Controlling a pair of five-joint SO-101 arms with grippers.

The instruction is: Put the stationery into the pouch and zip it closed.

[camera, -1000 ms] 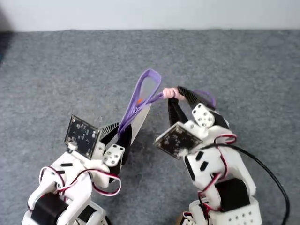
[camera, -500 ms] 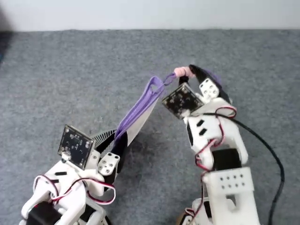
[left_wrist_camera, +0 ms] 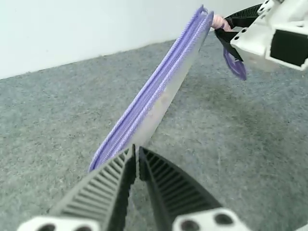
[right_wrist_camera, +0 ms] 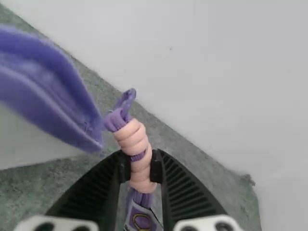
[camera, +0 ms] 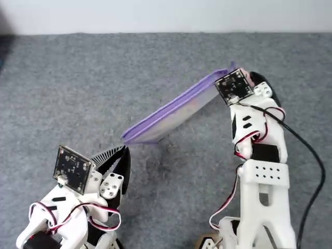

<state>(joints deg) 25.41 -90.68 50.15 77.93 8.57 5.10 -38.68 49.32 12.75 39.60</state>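
So compared to a second ago, the pouch (camera: 171,114) looks way different. Its mouth was gaping in a big purple loop, and now the zip edge runs as one straight, flat line. The right arm has stretched out toward the far side of the table (camera: 78,78), taking the pink zipper pull (right_wrist_camera: 134,144) with it, and the left arm has pulled back a bit toward the near edge.

The right gripper (right_wrist_camera: 139,161) is clamped on that pink coiled pull, at the pouch's far end. The left gripper (left_wrist_camera: 136,154) has its jaws pressed nearly together, pinching the pouch's near corner as far as I can tell. The pouch hangs stretched between the two, up off the table and slanted.
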